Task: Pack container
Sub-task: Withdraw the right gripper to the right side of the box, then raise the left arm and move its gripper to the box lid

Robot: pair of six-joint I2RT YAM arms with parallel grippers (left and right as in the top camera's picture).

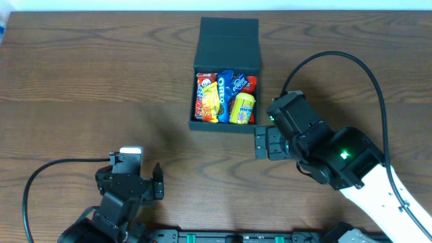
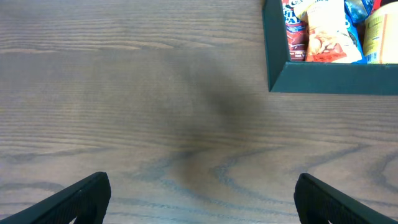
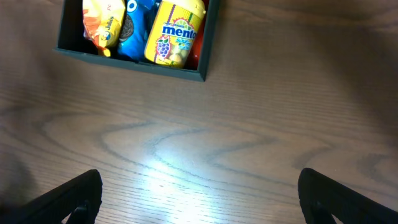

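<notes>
Box (image 1: 226,40): upper centre, just up-left of right claw (image 1: 260,143)
Nearer arm: right
Left claw (image 1: 135,167): lower left, far
Both claws: apart, empty

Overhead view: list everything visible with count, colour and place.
table: 1, brown wood, under everything
container: 1, dark teal-green, far centre, lid open
Oreo packet: 1, blue, in container, middle
Mentos tub: 1, yellow, in container, right
yellow packet: 1, yellow-orange, in container, left of centre
red packet: 1, red, in container, left wall
further packets: count unclear, blue and red, behind Mentos tub
left gripper: 1, black, open, empty, near left
right gripper: 1, black, open, empty, beside container's right front
</notes>
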